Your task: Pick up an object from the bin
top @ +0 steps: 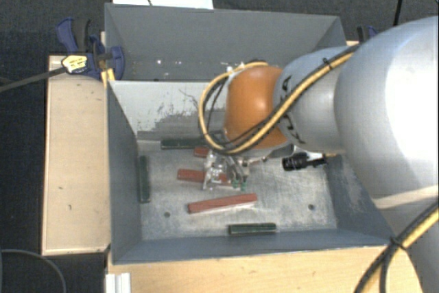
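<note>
The gripper (223, 175) is hanging low over the middle of the bin (123, 147), at the right end of a short red-brown stick (189, 176); whether it is gripping anything cannot be told. A longer red-brown stick (221, 203) is lying just in front of it, and a dark green stick (252, 229) is lying nearer the front wall.

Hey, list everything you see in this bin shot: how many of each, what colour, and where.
bin: one, grey metal, middle of view.
dark green sticks: three; by the left wall, by the back wall, by the front wall.
red-brown sticks: at least two; a long one front of centre, a shorter one at centre by the arm's end.
robot arm: one, silver, with an orange wrist cover, reaching in from the right.
</note>
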Robot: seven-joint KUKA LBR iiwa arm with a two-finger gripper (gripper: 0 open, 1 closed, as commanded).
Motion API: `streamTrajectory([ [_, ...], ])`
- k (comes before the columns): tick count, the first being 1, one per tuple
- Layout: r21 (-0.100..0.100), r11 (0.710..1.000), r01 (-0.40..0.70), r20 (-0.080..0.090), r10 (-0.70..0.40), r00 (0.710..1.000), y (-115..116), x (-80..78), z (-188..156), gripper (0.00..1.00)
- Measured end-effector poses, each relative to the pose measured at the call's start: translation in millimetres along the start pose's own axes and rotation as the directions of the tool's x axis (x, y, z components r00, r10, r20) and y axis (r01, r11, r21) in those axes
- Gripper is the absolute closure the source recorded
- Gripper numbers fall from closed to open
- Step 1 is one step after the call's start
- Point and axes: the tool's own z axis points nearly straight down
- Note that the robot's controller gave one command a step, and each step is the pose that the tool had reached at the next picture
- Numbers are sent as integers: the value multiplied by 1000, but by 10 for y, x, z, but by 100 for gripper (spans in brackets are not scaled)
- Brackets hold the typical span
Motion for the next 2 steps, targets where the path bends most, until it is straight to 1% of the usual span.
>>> streamTrajectory([
  [1, 0, 1000, -1, 0, 1, 1000, 0, 0, 0, 100],
  [2, 3, 998, 65, -6, -65, 998, -28, 15, -1324, 100],
])
